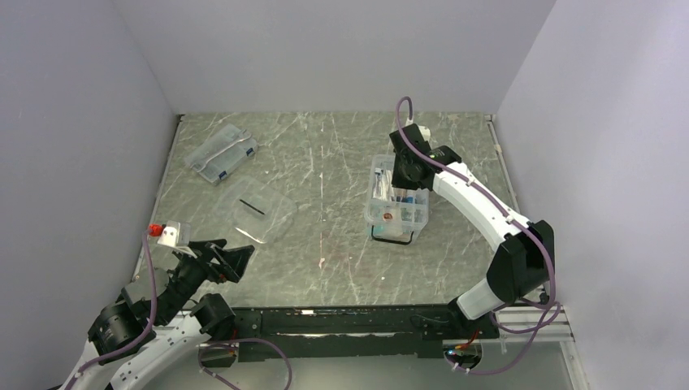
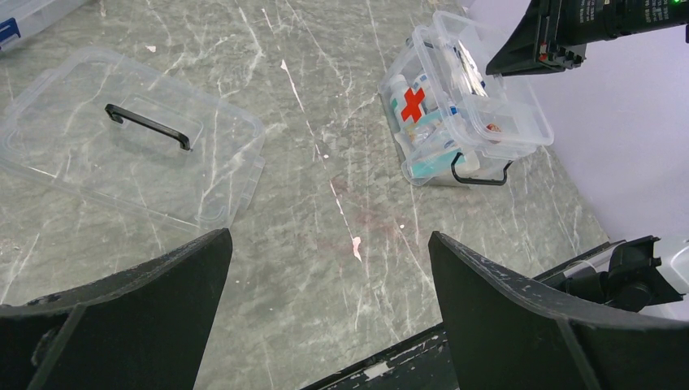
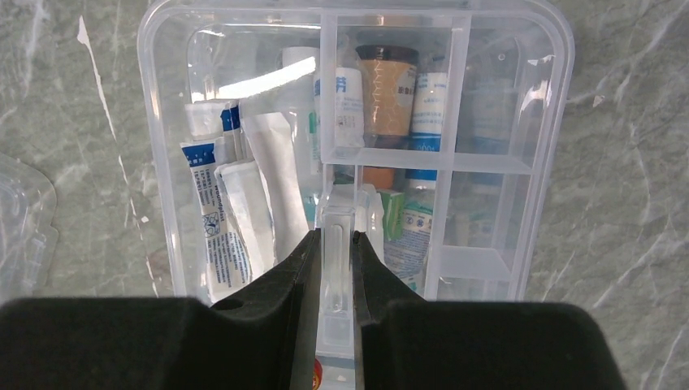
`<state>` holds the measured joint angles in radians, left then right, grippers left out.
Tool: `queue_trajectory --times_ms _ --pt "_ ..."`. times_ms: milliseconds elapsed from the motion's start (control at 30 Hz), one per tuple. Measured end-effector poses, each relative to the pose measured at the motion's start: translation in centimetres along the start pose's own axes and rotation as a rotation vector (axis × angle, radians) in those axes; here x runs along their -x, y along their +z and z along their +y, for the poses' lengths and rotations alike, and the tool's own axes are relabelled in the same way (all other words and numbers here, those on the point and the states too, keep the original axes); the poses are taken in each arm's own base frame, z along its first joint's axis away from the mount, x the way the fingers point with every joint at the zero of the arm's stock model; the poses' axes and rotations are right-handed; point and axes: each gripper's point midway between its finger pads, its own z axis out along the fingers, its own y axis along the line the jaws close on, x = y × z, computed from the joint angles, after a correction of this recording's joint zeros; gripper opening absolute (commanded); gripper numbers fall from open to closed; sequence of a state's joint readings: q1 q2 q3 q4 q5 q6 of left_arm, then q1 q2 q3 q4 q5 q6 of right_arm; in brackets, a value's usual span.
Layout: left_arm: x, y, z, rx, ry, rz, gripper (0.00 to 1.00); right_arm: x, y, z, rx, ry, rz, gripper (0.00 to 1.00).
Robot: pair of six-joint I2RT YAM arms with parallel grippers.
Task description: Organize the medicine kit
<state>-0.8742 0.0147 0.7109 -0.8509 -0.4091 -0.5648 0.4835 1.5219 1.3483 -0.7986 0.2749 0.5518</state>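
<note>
The top external view looks down from above and behind both arm bases over the whole table (image 1: 325,162). The left wrist view looks low and slantwise across it toward the medicine kit (image 2: 463,106). The right wrist view stares straight down, close (all three share that kit (image 3: 357,146)).

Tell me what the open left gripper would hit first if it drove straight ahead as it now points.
Probably only bare grey marbled tabletop. The left gripper aims between the clear plastic lid with the dark handle and the clear red-cross medicine tub; neither sits in its line, though depth is uncertain.
</note>
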Motion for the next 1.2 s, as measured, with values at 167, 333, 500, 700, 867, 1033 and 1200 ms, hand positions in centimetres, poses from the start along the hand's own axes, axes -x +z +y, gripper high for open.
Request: queue_trajectory --times_ms 167,333,500,700,867,1033,1200 --pt "0.0 0.0 0.0 0.000 0.000 0.000 0.99 -0.3 0.2 0.1 0.010 0.002 0.008 0.00" --pt "0.0 0.0 0.0 0.000 0.000 0.000 0.99 -0.1 0.4 0.2 0.021 0.008 0.005 0.00" --pt "0.0 0.0 0.0 0.000 0.000 0.000 0.98 0.3 0.8 0.3 0.024 0.018 -0.005 0.00" --pt "0.0 0.0 0.0 0.000 0.000 0.000 0.99 -0.2 1.9 0.1 0.011 0.019 0.022 0.00" --pt "0.0 0.0 0.0 0.001 0.000 0.000 0.98 -0.4 2.1 0.3 0.017 0.018 0.034 0.00" --pt "0.0 0.0 0.0 0.001 0.000 0.000 0.99 -0.4 2.2 0.2 0.016 0.015 0.035 0.00" --pt "0.0 0.0 0.0 0.001 0.000 0.000 0.99 -0.3 2.2 0.1 0.010 0.011 0.032 0.00"
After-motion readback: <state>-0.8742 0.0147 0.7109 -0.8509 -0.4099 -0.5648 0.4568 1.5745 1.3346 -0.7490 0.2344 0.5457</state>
